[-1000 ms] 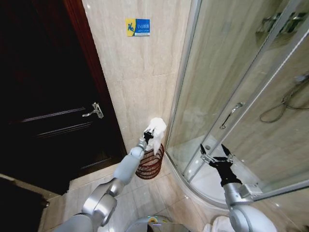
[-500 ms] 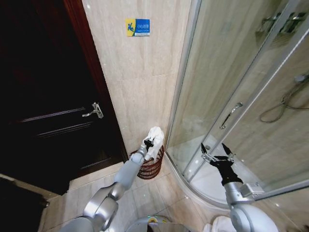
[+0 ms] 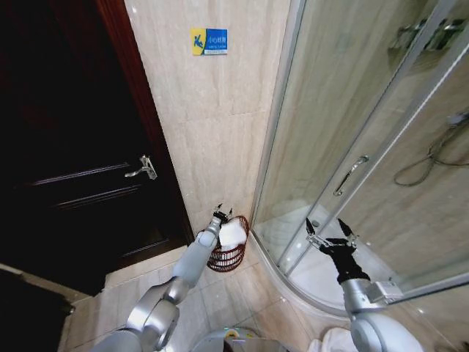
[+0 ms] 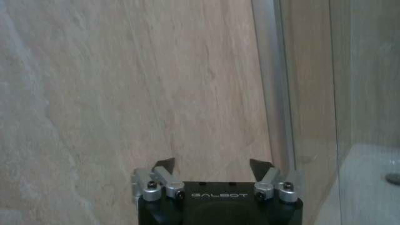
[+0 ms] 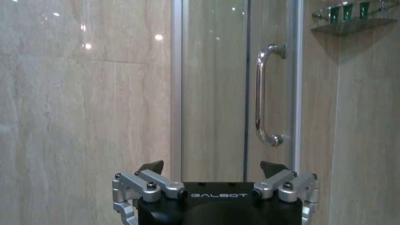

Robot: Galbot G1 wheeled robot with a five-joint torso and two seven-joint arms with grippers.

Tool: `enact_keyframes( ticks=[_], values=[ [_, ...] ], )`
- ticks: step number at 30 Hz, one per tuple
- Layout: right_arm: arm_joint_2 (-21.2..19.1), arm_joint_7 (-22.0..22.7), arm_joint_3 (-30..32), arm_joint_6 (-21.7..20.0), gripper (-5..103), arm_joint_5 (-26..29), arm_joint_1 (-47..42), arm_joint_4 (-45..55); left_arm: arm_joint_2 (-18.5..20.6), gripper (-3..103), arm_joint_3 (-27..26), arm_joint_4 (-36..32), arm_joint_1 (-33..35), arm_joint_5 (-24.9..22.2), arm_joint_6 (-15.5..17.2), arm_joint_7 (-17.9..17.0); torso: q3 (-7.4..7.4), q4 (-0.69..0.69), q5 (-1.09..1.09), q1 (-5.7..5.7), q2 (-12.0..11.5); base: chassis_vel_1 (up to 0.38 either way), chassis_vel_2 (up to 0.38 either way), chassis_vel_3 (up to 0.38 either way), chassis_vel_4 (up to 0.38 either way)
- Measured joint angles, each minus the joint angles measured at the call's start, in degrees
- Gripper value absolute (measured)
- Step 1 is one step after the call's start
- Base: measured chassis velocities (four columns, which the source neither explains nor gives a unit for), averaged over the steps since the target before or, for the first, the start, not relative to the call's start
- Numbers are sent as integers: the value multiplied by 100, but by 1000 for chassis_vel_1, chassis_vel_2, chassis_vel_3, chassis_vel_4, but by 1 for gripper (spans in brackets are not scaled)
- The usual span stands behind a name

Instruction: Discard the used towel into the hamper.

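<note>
Head view had the hamper (image 3: 228,246) on the floor against the tiled wall beside the shower door (image 3: 344,147), the white towel (image 3: 231,233) lying inside it, and the left claw (image 3: 221,214) spread empty just above its rim. Left wrist view showed those fingers (image 4: 164,165) wide apart before bare wall. Right wrist view showed the right claw (image 5: 213,167) open too, empty, facing the shower door's handle (image 5: 265,93).

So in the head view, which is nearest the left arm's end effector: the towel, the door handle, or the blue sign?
1. White crumpled towel, just below the left end effector, in the dark red-brown wire hamper.
2. Silver lever door handle, on the dark door, left.
3. Blue rectangular sign, high on the wall.
</note>
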Motion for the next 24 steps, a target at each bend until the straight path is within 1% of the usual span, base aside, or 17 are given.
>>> enact_keyframes(
  ticks=[1,2,4,5,6,8,9,10,12,13,14,15,19,20,22,23,24],
  values=[
    [4,5,-3,-4,100,1,4,14,6,85,3,-88,52,-84,-59,-15,0,-1,-1,0,0,0,0,0,0],
    [4,5,-3,-4,100,1,4,14,6,85,3,-88,52,-84,-59,-15,0,-1,-1,0,0,0,0,0,0],
    [5,11,-12,-16,100,2,14,23,53,95,13,-299,173,-330,-68,-17,0,-1,-1,0,0,0,0,0,0],
    [5,12,-15,-24,100,3,19,23,95,95,22,-438,255,-493,-42,-17,0,-1,0,0,0,0,0,0,0],
    [5,12,-15,-24,100,3,19,23,95,95,22,-438,255,-493,-42,-17,0,-1,0,0,0,0,0,0,0],
    [2,14,-21,-41,100,6,33,23,237,100,20,-864,515,-864,102,-3,0,-1,-1,0,0,0,0,0,0],
    [1,14,-25,-46,100,8,34,22,345,100,0,-1134,680,-1062,238,25,0,-1,-1,0,0,0,0,0,0],
    [1,14,-25,-46,100,8,34,22,345,100,0,-1134,680,-1062,238,25,0,-1,-1,0,0,0,0,0,0],
    [2,14,-42,-53,100,9,34,17,544,100,-45,-1642,975,-1369,486,61,0,2,-1,0,0,0,0,0,0],
    [2,12,-57,-54,100,8,28,13,627,100,-94,-1850,1098,-1474,546,74,0,2,-1,0,0,0,0,0,0],
    [2,9,-76,-55,100,5,21,11,707,100,-169,-2060,1220,-1547,567,84,0,0,-1,0,0,0,0,0,0],
    [2,9,-76,-55,100,5,21,11,707,100,-169,-2060,1220,-1547,567,84,0,0,-1,0,0,0,0,0,0],
    [6,-9,-107,-88,100,11,35,2,1014,100,-531,-3048,1800,-1968,605,-11,0,0,-2,0,0,0,0,0,0],
    [6,-9,-107,-88,100,11,35,2,1014,100,-531,-3048,1800,-1968,605,-11,0,0,-2,0,0,0,0,0,0],
    [9,-13,-104,-110,100,53,41,-7,1180,100,-709,-3707,2171,-2190,694,-127,0,0,-1,0,0,0,0,0,0],
    [9,-13,-104,-110,100,53,41,-7,1180,100,-709,-3707,2171,-2190,694,-127,0,0,-1,0,0,0,0,0,0],
    [16,-21,-104,-115,100,69,39,-10,1240,100,-764,-3966,2320,-2264,753,-146,0,1,-1,0,0,0,0,0,0]
  ],
)
